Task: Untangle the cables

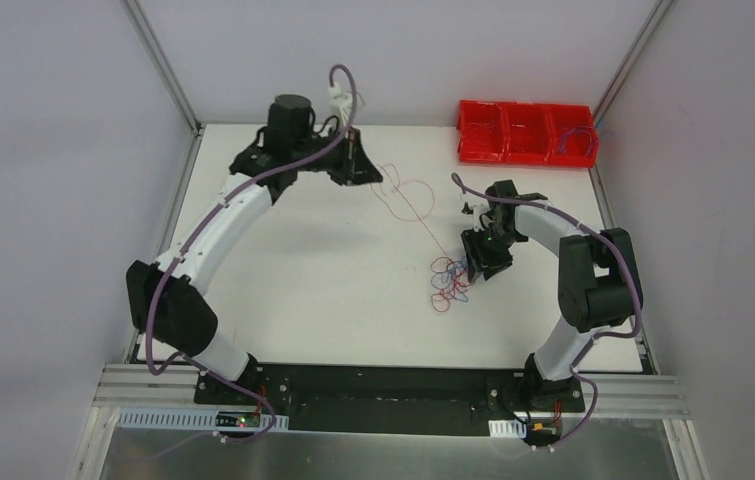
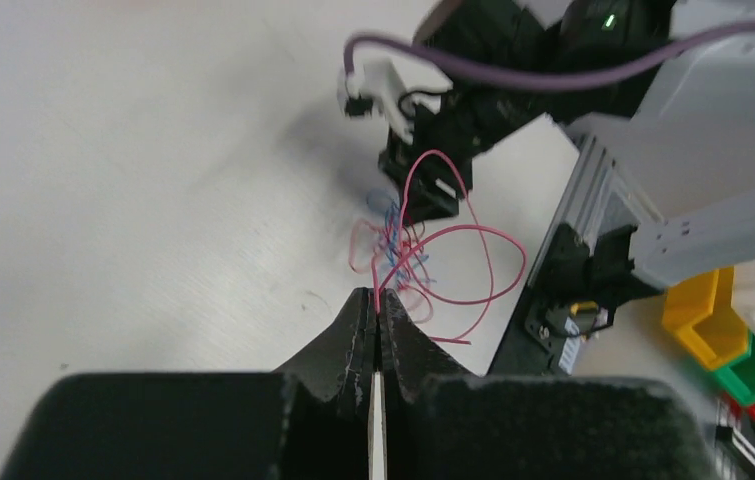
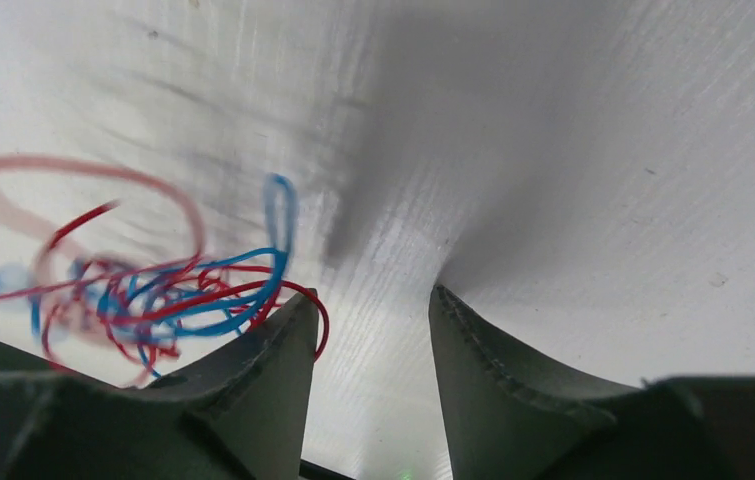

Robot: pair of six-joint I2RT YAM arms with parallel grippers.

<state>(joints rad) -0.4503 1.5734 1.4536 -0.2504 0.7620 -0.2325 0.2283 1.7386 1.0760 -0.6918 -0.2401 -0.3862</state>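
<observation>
A: Top view first. Marker?
B: Right gripper (image 1: 473, 268), low over the white table (image 1: 333, 290). All places are read off it.
A: Cables?
B: The cables (image 1: 448, 280) lie bunched on the table just beside the right gripper, on its left. Red loops, some blue. One red strand (image 1: 425, 228) leaves the bunch and runs away from the right gripper, far and to the left, to the left gripper (image 1: 371, 175), which is well apart from it. A red bin rack (image 1: 525, 132) stands beyond the right gripper at the table's far edge.
A: Fingers from up there?
B: Too small to tell, either arm.
A: Left wrist view.
B: The left gripper's fingers are pressed together, tips pinching the red strand. The strand leads on to the bunch, which sits just in front of the right gripper. One wide red loop stands up off the table on the side toward the arm bases.
A: Right wrist view.
B: The right gripper's fingers (image 3: 263, 380) stand apart with bare table between them, nothing held. The bunch lies just outside the finger on the picture's left. A red loop curls past that fingertip; I cannot tell whether it touches.
</observation>
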